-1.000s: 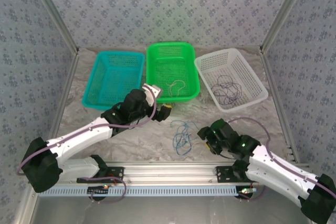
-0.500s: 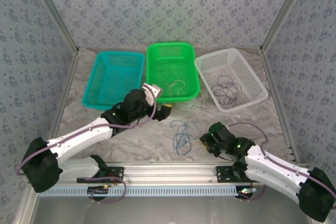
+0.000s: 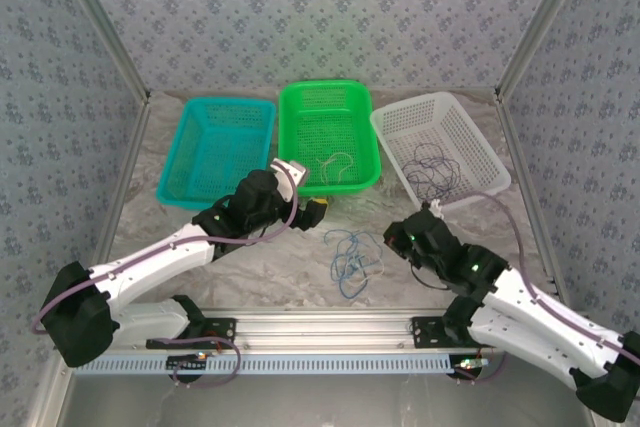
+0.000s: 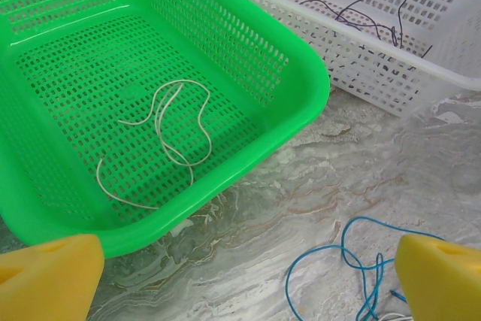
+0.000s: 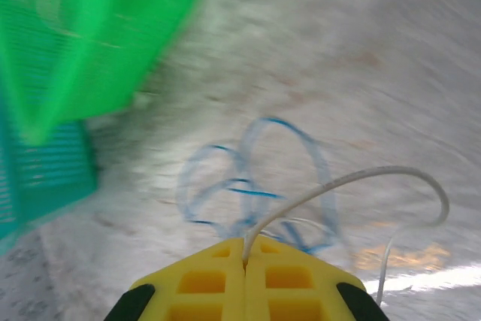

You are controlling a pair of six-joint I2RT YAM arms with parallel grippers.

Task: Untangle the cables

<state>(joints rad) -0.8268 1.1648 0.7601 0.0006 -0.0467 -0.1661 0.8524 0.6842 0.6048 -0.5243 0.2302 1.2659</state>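
A loose tangle of blue cable (image 3: 346,257) lies on the marbled table between my two arms, and it appears blurred in the right wrist view as blue cable (image 5: 252,186). My right gripper (image 5: 245,244) is shut on a pale cream cable (image 5: 353,180) that arcs up and to the right from between its yellow fingers. From above, the right gripper (image 3: 393,242) sits just right of the blue tangle. My left gripper (image 4: 244,291) hangs open over the table by the green basket's corner, with the blue cable (image 4: 353,261) near its right finger (image 4: 440,280).
Three baskets stand at the back: teal (image 3: 215,147), green (image 3: 290,137) holding a cream cable (image 4: 180,137), and white (image 3: 480,152) holding a dark cable (image 4: 376,16). Bare table lies in front of the baskets.
My right gripper has shut on the cream cable and moved up and back from the table's near edge. The left arm has stayed still.
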